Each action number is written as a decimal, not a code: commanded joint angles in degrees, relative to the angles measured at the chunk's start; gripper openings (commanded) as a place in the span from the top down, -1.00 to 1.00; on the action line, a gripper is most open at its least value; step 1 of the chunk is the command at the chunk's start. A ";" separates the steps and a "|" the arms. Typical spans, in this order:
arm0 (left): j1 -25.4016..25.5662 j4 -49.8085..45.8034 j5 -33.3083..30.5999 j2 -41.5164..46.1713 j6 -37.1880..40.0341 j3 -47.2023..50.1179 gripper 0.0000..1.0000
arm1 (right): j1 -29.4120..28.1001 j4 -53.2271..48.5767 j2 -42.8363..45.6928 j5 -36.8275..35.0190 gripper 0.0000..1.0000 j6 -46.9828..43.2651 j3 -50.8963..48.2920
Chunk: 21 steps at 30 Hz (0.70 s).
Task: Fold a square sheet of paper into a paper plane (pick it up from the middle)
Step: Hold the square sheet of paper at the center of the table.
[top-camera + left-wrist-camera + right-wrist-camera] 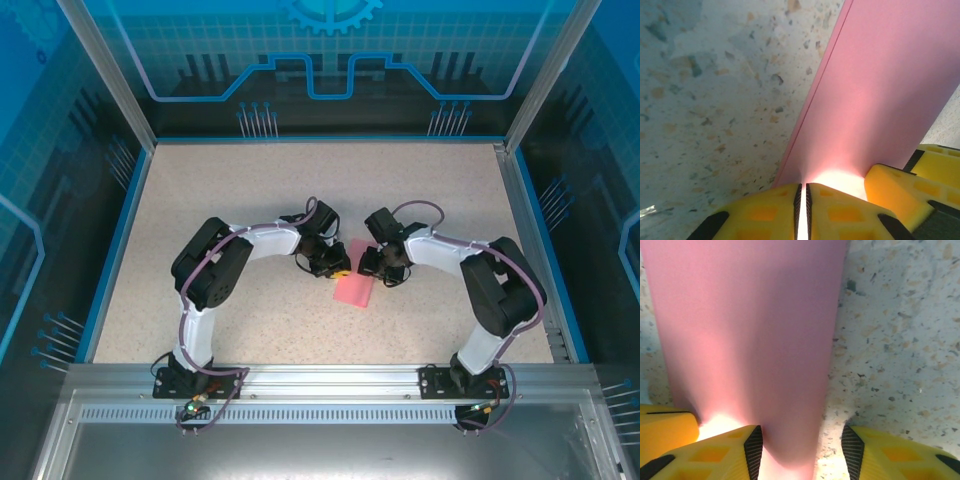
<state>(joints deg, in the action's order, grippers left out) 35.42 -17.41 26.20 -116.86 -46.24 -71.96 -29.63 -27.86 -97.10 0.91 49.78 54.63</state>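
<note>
Pink square sheet of paper (354, 290), doubled into narrow strip, on speckled table (200, 190)

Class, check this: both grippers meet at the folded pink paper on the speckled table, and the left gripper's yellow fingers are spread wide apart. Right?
Not quite. The left gripper has its fingers pressed together at the edge of the pink paper, as the left wrist view shows.
</note>
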 commanded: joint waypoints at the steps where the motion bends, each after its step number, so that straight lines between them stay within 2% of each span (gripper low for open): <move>1: 0.44 -7.01 -3.82 -1.70 2.06 0.45 0.71 | 1.31 -0.31 4.93 1.33 -0.08 0.03 -1.00; 7: 0.44 -7.99 -4.95 -2.53 3.00 0.73 0.73 | 2.64 -3.06 13.39 2.22 -0.13 -2.91 0.47; 11: 0.44 -8.50 -5.54 -3.17 3.23 0.04 0.76 | 2.62 3.05 12.95 11.40 0.12 -4.49 -0.30; 14: 0.40 -8.78 -5.79 -3.69 3.17 -0.28 0.77 | 2.59 6.47 10.28 15.37 0.36 -4.29 -0.55; 17: 0.42 -9.28 -6.14 -3.97 3.08 -0.45 0.79 | 2.56 9.39 8.28 17.30 0.61 -3.96 -1.66; 21: 0.44 -10.11 -6.86 -4.39 2.77 -0.51 0.80 | 2.73 11.37 5.44 18.92 0.79 -4.37 -2.41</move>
<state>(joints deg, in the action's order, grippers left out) 35.44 -20.10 25.08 -117.49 -44.38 -73.47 -27.59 -19.31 -89.84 15.90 46.04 53.32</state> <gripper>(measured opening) 0.103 0.118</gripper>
